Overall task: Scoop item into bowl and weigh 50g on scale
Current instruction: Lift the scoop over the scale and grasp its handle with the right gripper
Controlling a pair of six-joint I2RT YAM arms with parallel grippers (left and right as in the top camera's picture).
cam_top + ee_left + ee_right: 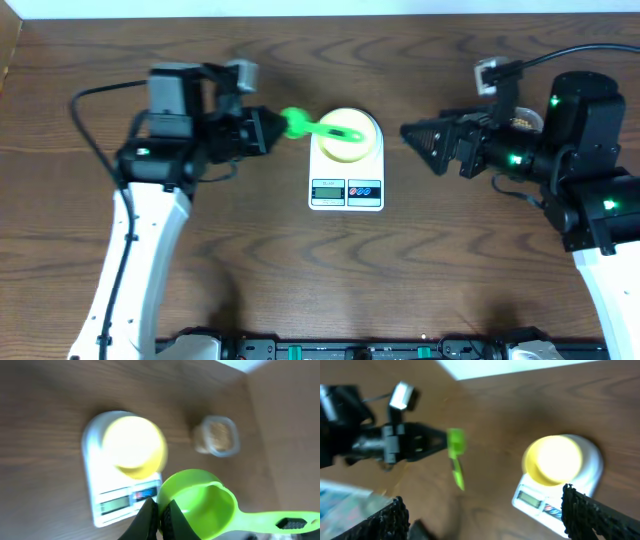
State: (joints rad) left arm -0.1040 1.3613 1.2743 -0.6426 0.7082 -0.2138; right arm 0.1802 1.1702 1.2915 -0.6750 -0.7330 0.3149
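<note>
The pale yellow bowl (pixel 345 137) sits on the white scale (pixel 347 190) at the table's middle; its inside shows too washed out to read. My left gripper (pixel 275 128) hovers just left of it, shut on the rim of a green scoop (pixel 297 122) whose handle reaches over the bowl. In the left wrist view the scoop (pixel 200 509) is empty, pinched at my left gripper (pixel 160 511). The item, tan beans, lies in a clear tub (pixel 218 435) beyond the scale (pixel 111 505). My right gripper (pixel 410 135) hangs right of the scale, open and empty (pixel 485 515).
The clear tub (pixel 525 120) is mostly hidden behind the right arm at the table's right. In the right wrist view the bowl (pixel 554 459), the scale (pixel 540 500) and the scoop (pixel 456 455) lie ahead. A rail with clamps runs along the front edge (pixel 350 350).
</note>
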